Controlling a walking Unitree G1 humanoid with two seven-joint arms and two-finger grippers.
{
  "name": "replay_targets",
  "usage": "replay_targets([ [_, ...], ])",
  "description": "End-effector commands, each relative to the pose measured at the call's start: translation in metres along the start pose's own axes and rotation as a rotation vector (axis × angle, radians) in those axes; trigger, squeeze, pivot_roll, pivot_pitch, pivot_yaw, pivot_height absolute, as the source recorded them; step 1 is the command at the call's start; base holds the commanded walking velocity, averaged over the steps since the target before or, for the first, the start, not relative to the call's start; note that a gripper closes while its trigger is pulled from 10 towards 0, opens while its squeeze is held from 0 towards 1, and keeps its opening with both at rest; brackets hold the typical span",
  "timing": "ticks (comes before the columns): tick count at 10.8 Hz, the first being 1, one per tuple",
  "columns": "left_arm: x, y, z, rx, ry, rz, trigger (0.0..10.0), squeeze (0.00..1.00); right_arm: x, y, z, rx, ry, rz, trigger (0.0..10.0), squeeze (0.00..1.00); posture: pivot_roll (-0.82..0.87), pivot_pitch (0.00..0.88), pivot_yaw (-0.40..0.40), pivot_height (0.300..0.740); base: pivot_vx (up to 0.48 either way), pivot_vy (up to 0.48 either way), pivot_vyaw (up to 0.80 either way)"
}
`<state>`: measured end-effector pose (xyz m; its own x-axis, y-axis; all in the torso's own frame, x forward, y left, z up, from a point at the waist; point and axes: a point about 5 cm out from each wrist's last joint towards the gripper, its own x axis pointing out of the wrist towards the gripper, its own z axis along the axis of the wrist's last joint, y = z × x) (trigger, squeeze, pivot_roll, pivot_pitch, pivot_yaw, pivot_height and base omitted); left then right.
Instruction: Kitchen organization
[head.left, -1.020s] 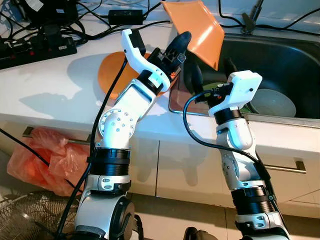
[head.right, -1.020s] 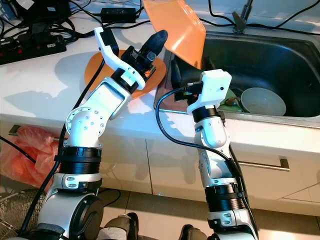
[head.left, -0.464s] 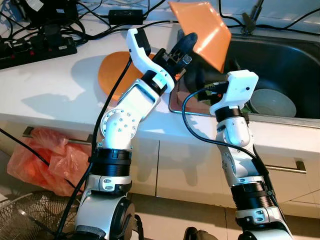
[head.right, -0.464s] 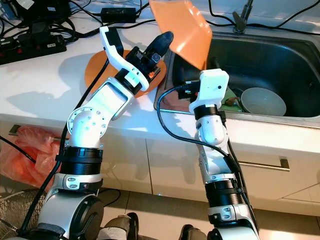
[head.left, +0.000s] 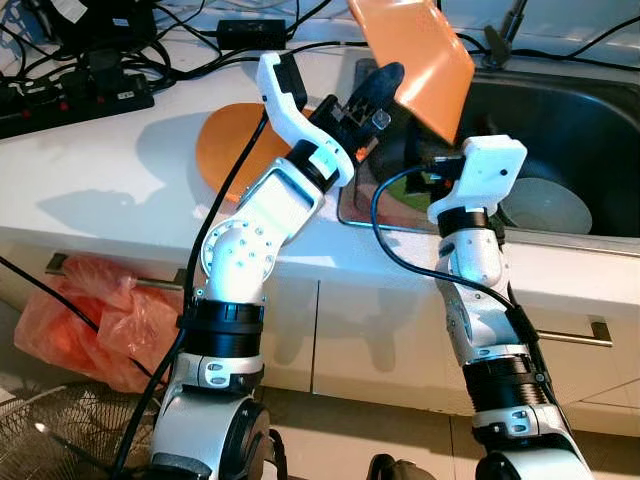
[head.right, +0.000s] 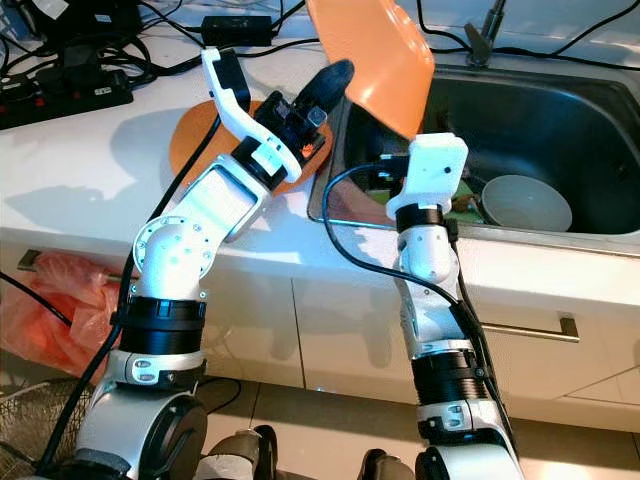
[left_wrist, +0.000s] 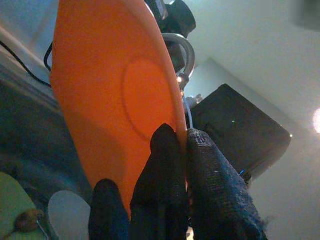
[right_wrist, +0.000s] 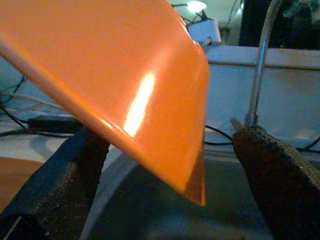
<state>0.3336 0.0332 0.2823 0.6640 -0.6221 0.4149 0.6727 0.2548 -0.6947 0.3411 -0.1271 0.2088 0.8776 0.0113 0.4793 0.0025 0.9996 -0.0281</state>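
My left gripper (head.left: 386, 82) is shut on the lower edge of a square orange plate (head.left: 415, 55) and holds it tilted in the air above the left end of the steel sink (head.left: 570, 110). In the left wrist view its fingers (left_wrist: 165, 150) pinch the plate's rim (left_wrist: 110, 90). My right gripper (right_wrist: 170, 150) is open at the sink's front, with its fingers (right_wrist: 55, 190) spread just below the plate's underside (right_wrist: 115, 65), apart from it. A round orange plate (head.left: 225, 145) lies flat on the white counter behind my left arm.
A white bowl (head.left: 548, 205) and a green plate (head.right: 465, 205) lie in the sink, with the tap (head.left: 510, 30) behind. A power strip and cables (head.left: 80, 90) crowd the counter's back left. An orange plastic bag (head.left: 90, 310) hangs by the cabinet at lower left.
My left arm has carried the square orange plate a little to the right, further over the sink. My right arm has shifted slightly and turned below it.
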Motion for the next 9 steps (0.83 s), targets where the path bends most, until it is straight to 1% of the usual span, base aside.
replay_targets([
  [1,0.0067,-0.0197,-0.0227,-0.114,-0.001,-0.083,10.0,0.00,0.0035,-0.0020,0.0039,-0.002,-0.025,-0.017,10.0,0.00,0.19,0.137,0.031,0.740,0.000,0.000,0.00],
  [2,0.0066,-0.0194,-0.0238,-0.116,0.002,-0.081,10.0,0.00,0.0047,-0.0031,0.0045,-0.002,-0.030,-0.026,9.3,0.00,0.19,0.138,0.031,0.740,0.000,0.000,0.00],
  [3,0.0065,-0.0194,-0.0239,-0.117,0.004,-0.081,10.0,0.00,0.0051,-0.0035,0.0049,-0.001,-0.035,-0.029,0.0,0.00,0.19,0.139,0.031,0.740,0.000,0.000,0.00],
  [9,0.0060,-0.0168,-0.0258,-0.113,0.003,-0.064,10.0,0.00,0.0052,-0.0037,0.0039,0.005,-0.042,-0.032,0.0,0.00,0.19,0.130,0.032,0.740,0.000,0.000,0.00],
])
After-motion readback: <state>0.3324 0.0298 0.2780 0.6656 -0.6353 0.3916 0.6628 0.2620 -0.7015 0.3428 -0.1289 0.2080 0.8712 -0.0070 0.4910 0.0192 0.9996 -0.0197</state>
